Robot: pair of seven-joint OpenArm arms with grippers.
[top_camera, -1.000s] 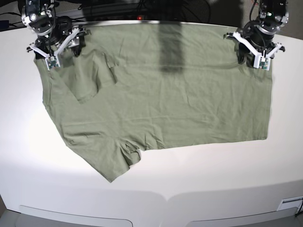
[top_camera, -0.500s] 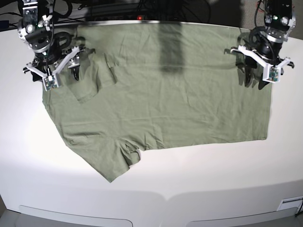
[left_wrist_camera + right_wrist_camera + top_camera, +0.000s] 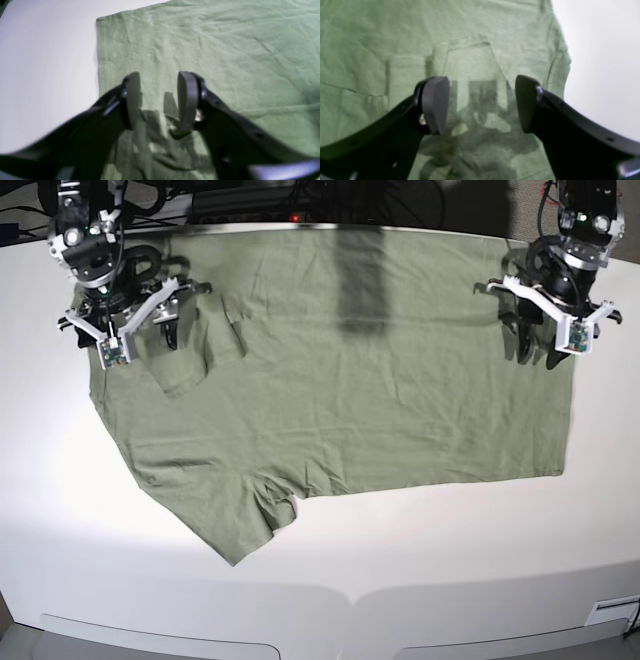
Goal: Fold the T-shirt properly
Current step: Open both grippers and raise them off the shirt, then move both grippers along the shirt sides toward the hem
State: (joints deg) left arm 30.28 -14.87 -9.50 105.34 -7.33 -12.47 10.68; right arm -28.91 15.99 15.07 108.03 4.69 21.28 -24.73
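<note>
The sage-green T-shirt lies spread flat on the white table, with one sleeve folded inward at the left and another sleeve jutting toward the front. My right gripper hovers over the folded sleeve, open, with nothing between its fingers. My left gripper hangs over the shirt's right end near its straight edge. It is open too, and its pads are empty.
Dark cables and equipment run along the table's far edge. Bare white tabletop lies beside the shirt's right edge and in front of the garment. Grey panels line the near edge.
Both grippers have come forward off the shirt's far edge over the last second. The right one then shifted slightly rightward over the folded sleeve. The left jaws have widened a little.
</note>
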